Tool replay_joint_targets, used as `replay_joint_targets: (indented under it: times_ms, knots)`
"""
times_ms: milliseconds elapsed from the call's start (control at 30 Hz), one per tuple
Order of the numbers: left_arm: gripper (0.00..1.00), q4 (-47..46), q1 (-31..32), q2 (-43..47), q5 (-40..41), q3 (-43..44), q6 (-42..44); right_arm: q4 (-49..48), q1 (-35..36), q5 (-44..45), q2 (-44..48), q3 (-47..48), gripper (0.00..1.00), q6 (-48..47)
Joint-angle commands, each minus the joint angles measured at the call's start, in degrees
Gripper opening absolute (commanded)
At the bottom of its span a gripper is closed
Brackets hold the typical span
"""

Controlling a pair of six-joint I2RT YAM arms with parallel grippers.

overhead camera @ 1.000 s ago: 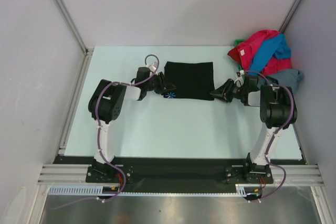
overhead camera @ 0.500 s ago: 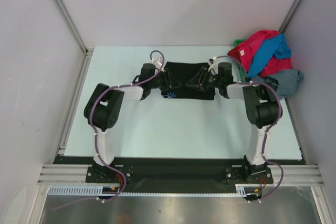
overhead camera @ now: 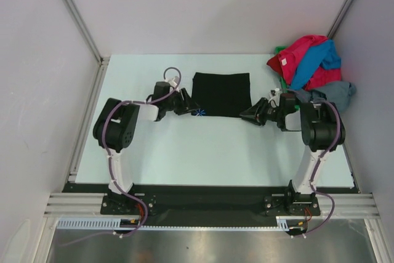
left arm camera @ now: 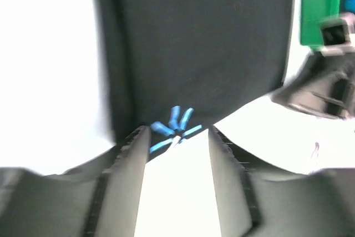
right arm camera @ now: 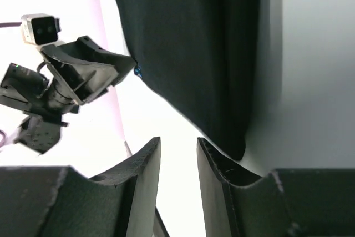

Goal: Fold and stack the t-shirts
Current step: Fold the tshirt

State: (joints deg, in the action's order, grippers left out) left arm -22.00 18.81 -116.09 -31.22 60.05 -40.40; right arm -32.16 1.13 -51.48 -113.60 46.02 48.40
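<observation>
Nearest me, both arms rise from their bases at the near edge of the table (overhead camera: 184, 152) and bend inward toward the middle. The left gripper (overhead camera: 192, 108) sits low over the table, and in its wrist view its fingers (left arm camera: 130, 165) are spread, with bare table, the black shirt's corner and a small blue mark (left arm camera: 175, 126) showing in the gap. That mark sits at the near left corner of the black shirt (overhead camera: 221, 93), and the fingertips come right up to the corner's edge; I cannot tell whether they touch the cloth. The right gripper (overhead camera: 245, 115) faces it from the other side, at the shirt's near right corner. Its fingers (right arm camera: 213, 176) are parted by a narrower gap with white table between them, gripping nothing, and the cloth's corner lies just beside one finger, not between the two. The black shirt itself lies flat as a neat rectangle in the middle of the table, between the two grippers and reaching away from them. Farther off, in the far right corner and well apart from it, I see a loose heap: a red-pink shirt (overhead camera: 295, 53) at the back, a blue shirt (overhead camera: 315, 60) draped across it, and a grey shirt (overhead camera: 337, 93) at the heap's near end.
</observation>
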Motion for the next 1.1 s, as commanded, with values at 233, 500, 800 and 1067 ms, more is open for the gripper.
replay_joint_targets:
  times_ms: [233,500,800,1067]
  knots:
    - [0.76,33.13,-4.30,-5.00,8.11,30.70,21.92,24.57,5.11,7.53,27.79,-3.30,0.57,-17.97]
    - [0.77,39.14,-4.75,-21.09,12.32,57.77,25.99,31.37,4.41,7.10,38.89,-6.82,0.62,-22.04]
    - [0.76,36.77,-4.74,-32.00,9.43,67.12,16.33,31.46,3.10,4.99,43.38,-9.37,0.62,-22.83]
    - [0.64,37.56,-4.66,-34.90,4.07,65.90,8.24,29.18,2.57,2.53,43.81,-10.16,0.61,-21.77]
